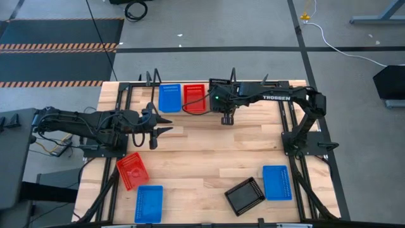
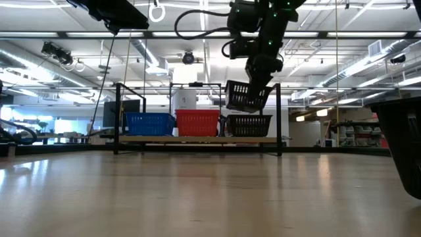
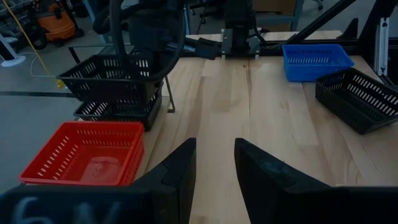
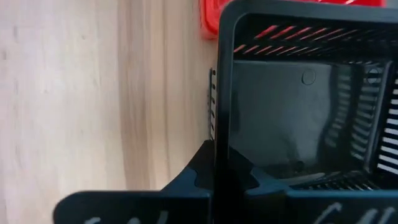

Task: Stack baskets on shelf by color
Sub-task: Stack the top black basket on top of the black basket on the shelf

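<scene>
Bench: shelf [image 2: 197,139] at far edge. Right claw [image 2: 258,89] clenched on black basket [image 2: 246,97], tilted above the shelved black one [image 2: 248,125] for colour-matched stacking. Left claw [image 3: 214,163] released, waiting.

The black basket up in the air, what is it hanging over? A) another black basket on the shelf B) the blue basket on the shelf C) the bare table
A: the right gripper holds the black basket tilted above another black basket on the shelf.

Table [image 1: 202,158]: shelf [image 1: 190,113], 4 baskets: red [image 1: 132,171], 2 blue, black.
</scene>
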Robot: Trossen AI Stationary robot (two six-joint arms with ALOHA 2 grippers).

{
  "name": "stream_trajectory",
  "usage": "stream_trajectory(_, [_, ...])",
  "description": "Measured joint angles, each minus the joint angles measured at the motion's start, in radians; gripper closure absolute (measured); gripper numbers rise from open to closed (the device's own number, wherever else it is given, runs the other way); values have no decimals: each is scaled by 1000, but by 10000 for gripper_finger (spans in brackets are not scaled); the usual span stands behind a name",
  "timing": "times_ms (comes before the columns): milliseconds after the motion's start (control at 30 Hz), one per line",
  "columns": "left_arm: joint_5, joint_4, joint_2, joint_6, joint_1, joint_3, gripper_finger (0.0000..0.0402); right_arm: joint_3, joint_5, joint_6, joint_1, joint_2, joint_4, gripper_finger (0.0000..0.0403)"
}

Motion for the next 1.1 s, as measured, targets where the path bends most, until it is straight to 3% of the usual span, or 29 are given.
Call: stream_trajectory(1100, [0, 0, 0, -2, 0, 0, 285, -17, -52, -15, -67, 0, 56, 394])
